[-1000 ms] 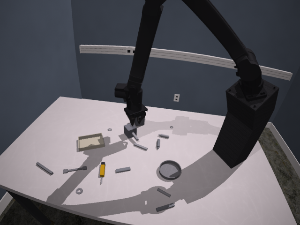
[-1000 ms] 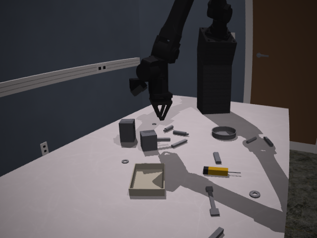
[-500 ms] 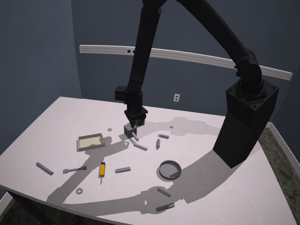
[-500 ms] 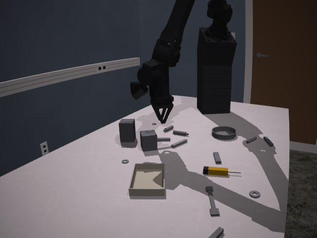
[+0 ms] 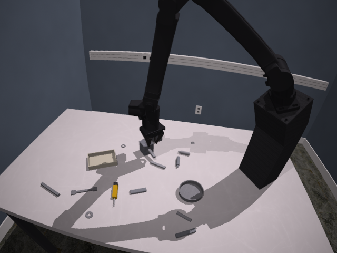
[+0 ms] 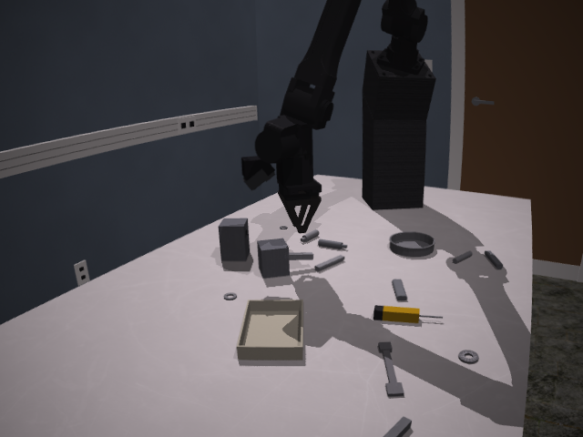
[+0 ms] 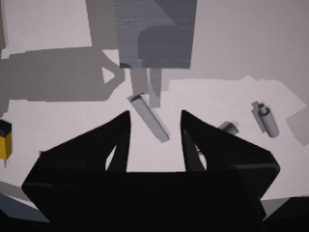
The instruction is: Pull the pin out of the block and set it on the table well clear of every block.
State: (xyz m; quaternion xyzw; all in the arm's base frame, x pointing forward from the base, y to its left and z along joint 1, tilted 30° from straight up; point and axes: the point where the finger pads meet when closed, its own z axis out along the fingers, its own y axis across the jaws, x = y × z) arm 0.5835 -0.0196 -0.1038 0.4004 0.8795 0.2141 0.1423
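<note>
No text, label, brand, number or sign can be read in any of the views. The blocks, the pin, the loose parts on the surface, the wall rail and the arm's column all show plain, unmarked faces at this resolution.
</note>
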